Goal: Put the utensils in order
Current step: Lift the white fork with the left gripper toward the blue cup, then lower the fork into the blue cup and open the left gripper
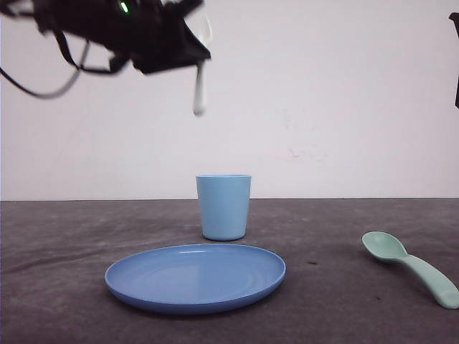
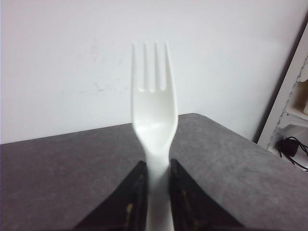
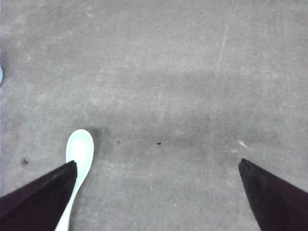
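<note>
Fork (image 2: 155, 120) clamped between left jaws.

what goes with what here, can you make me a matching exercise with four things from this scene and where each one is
Things:
1. fork
2. spoon
3. cup
4. plate

Places:
A. standing upright on the table behind the plate
B. lying flat on the table at the right
C. clamped in the left gripper, up in the air
D. flat on the table, nearest the front camera, in the middle

Pairs: 1-C, 2-B, 3-A, 4-D
</note>
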